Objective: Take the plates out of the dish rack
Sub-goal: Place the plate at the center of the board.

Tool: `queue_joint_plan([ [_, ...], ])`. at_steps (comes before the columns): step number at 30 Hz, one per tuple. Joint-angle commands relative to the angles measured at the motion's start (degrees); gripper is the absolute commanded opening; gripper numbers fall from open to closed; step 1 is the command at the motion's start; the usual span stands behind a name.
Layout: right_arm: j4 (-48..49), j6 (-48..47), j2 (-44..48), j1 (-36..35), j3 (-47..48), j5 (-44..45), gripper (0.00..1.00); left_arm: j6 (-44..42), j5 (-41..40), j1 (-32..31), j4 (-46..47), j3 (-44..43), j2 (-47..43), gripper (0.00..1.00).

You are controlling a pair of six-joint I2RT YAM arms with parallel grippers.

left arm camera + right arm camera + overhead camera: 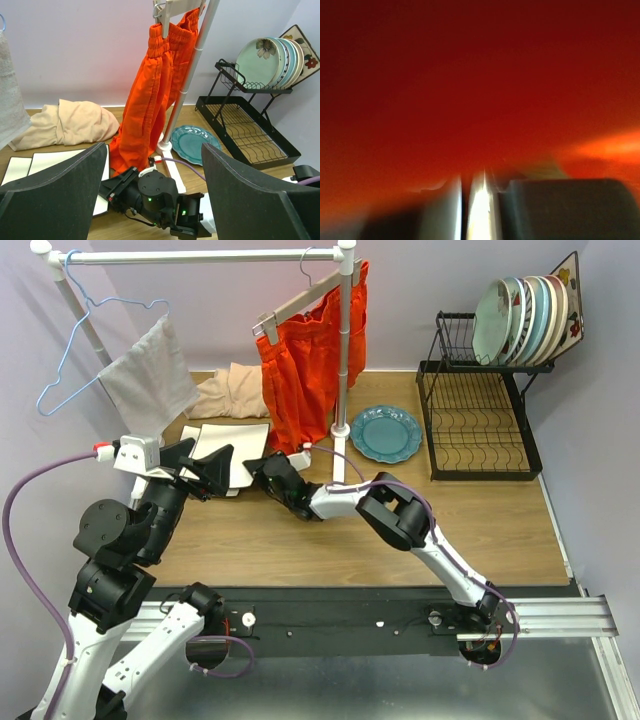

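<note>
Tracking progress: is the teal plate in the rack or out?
Out. The teal plate lies flat on the table, beside the rack.

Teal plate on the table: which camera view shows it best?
Top external: the teal plate lies whole, seen from above. Left wrist shows it slantwise, its edge behind the rail's foot. Right wrist shows only red blur.

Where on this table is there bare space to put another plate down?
The widest bare wood runs in front of the teal plate and the dish rack, out to the near edge. The rack's lower grid holds nothing. The back left is crowded: square white plates, beige cloth, orange shorts, and the left arm and right arm reaching in.
</note>
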State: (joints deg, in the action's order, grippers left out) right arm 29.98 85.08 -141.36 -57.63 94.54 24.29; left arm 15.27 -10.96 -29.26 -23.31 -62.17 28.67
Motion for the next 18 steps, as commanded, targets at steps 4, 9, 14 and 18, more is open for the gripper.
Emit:
queue_joint_plan([
  [4,5.10,1.06,3.54,-0.38,0.74,-1.88,0.45,0.20,-0.55,0.34,0.46,0.82,-0.19,0.85],
  [9,2.72,1.49,5.65,0.49,-3.31,-4.24,0.50,0.64,0.06,0.34,1.51,1.61,-0.36,0.85],
  [14,1.58,-1.05,7.50,0.58,-5.68,-4.96,0.51,1.34,1.20,0.34,2.57,2.32,-0.19,0.85],
  [18,0.70,-2.81,9.52,1.11,-7.97,-4.60,0.52,1.43,1.47,0.34,2.74,2.76,-0.19,0.85],
])
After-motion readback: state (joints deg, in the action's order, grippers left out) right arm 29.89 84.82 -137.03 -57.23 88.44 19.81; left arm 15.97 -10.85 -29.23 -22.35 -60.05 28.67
